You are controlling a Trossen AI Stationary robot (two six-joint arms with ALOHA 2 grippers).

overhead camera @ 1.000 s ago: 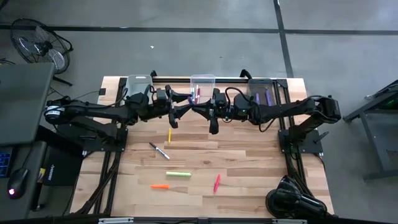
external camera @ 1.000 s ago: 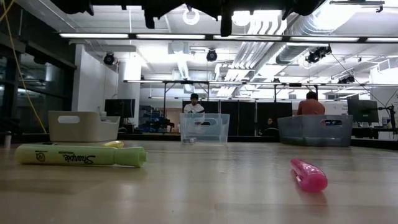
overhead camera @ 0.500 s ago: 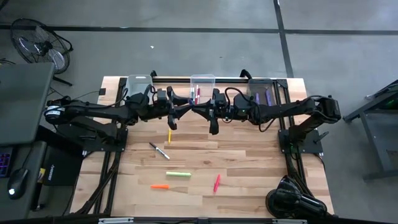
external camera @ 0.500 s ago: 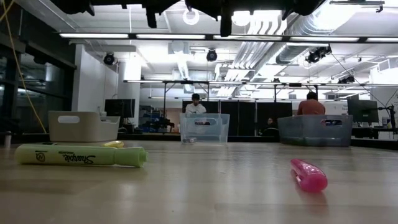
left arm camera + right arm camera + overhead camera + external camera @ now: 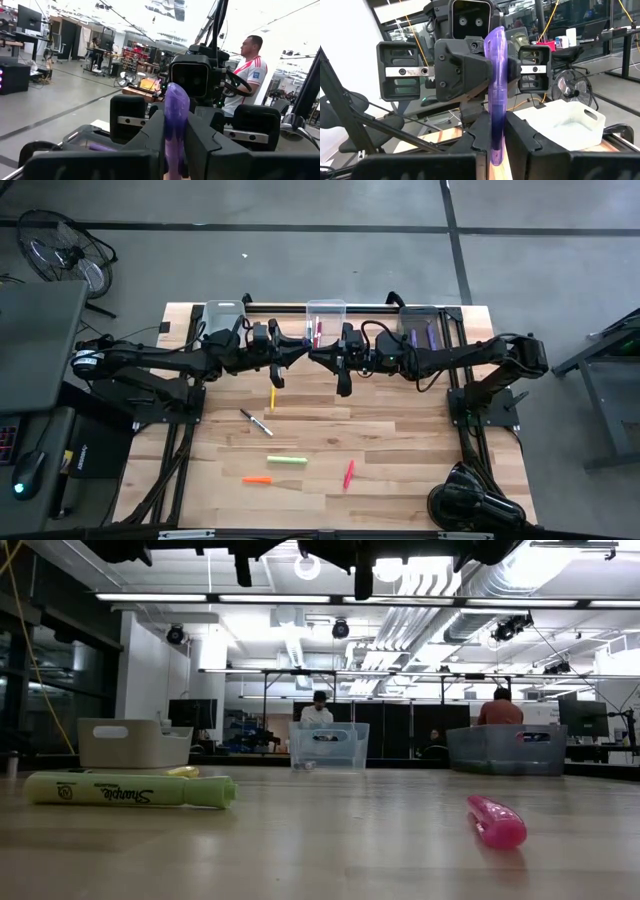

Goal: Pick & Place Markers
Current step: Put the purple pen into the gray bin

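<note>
A purple marker (image 5: pixel 495 75) hangs in the air in front of the middle clear bin (image 5: pixel 325 313), bridging my two grippers, which meet tip to tip. My left gripper (image 5: pixel 298 352) and my right gripper (image 5: pixel 320 357) are both shut on it. Other markers lie flat on the wood: yellow (image 5: pixel 272 398), black-and-white (image 5: pixel 256 422), light green (image 5: pixel 286 461), orange (image 5: pixel 256 479) and pink-red (image 5: pixel 348 473). In the low view the light green marker (image 5: pixel 130 790) and the pink one (image 5: pixel 495 821) lie nearest. My left gripper pinches one end of the purple marker (image 5: pixel 176 120) between its two fingers, coming level from the table's left. The marker stands upright across the fingers, clear of the table. My right gripper pinches the marker's other end (image 5: pixel 494 145) between its two fingers (image 5: pixel 520 137), level from the table's right. The marker stands upright across them and reaches up to the left fingers (image 5: pixel 465 70).
A white bin (image 5: pixel 224 314) stands at the back left and a grey bin (image 5: pixel 425 320) with purple markers at the back right. The middle bin holds several markers. People sit in the room beyond the table's far edge.
My left gripper's fingers have drawn together on the purple marker where the two grippers meet. Both arms have kept their place, and the markers on the table lie as before.
</note>
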